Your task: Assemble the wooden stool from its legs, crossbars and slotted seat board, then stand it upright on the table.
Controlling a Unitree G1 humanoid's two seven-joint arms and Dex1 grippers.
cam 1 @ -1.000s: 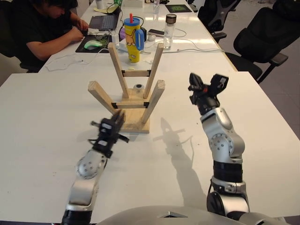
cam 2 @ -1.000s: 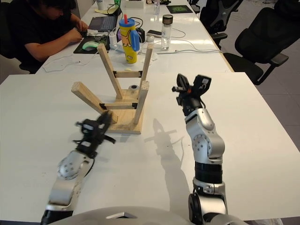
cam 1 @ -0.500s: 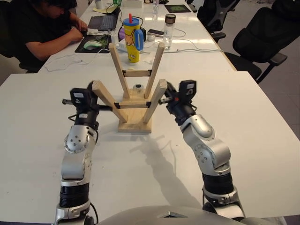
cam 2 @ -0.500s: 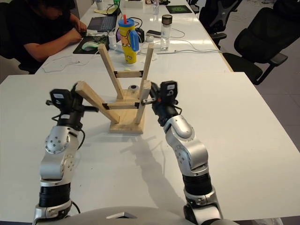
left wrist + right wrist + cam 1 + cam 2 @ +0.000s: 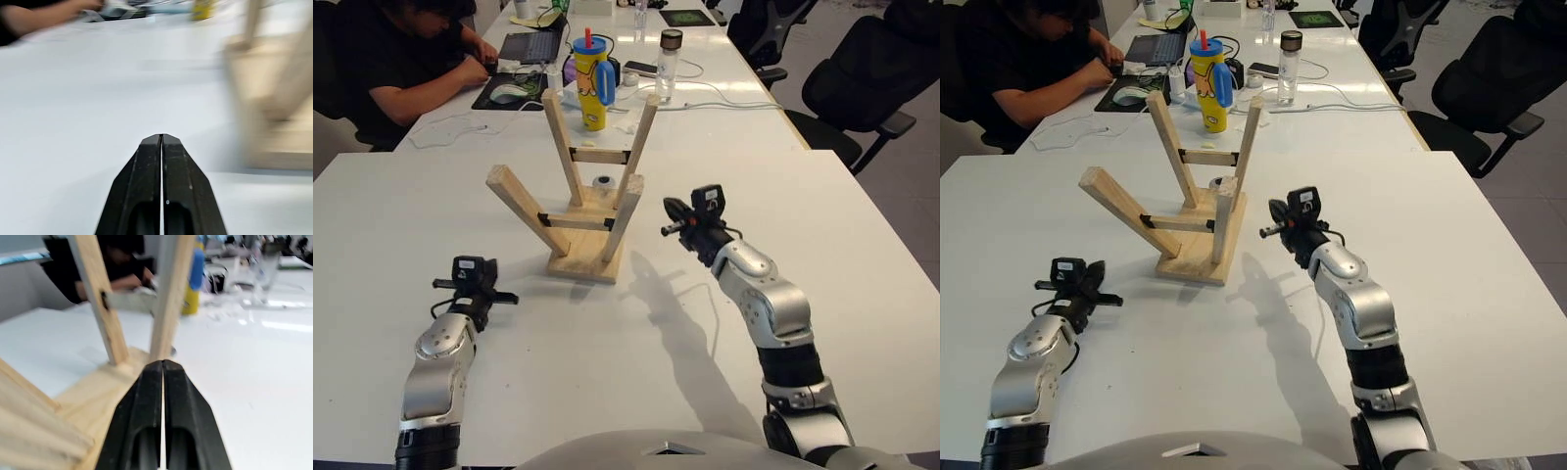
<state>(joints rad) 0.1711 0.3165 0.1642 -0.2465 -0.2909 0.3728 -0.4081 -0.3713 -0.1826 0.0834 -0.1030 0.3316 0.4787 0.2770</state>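
The wooden stool (image 5: pixel 590 211) is put together and lies upside down in the middle of the white table (image 5: pixel 862 245). Its seat board (image 5: pixel 579 260) is down and flat on the table, with the four legs and crossbars pointing up. My left gripper (image 5: pixel 470 291) is shut and holds nothing. It hovers low over the table, left of and nearer than the stool, and apart from it. The left wrist view has the shut fingertips (image 5: pixel 161 136) with the blurred stool beyond. My right gripper (image 5: pixel 672 219) is shut on nothing, just right of the stool's right legs (image 5: pixel 168 298).
On the table behind stand a yellow and blue cup (image 5: pixel 592 83), a clear bottle (image 5: pixel 668 67), a laptop (image 5: pixel 530 44) and cables, with a seated person at its left. A small round object (image 5: pixel 602 181) lies behind the stool. Office chairs (image 5: pixel 862 83) stand at right.
Both grippers have left the stool's legs. The left arm has dropped back low to the table's near left, and the right has drawn back to the right. The stool has turned, its near end swung left.
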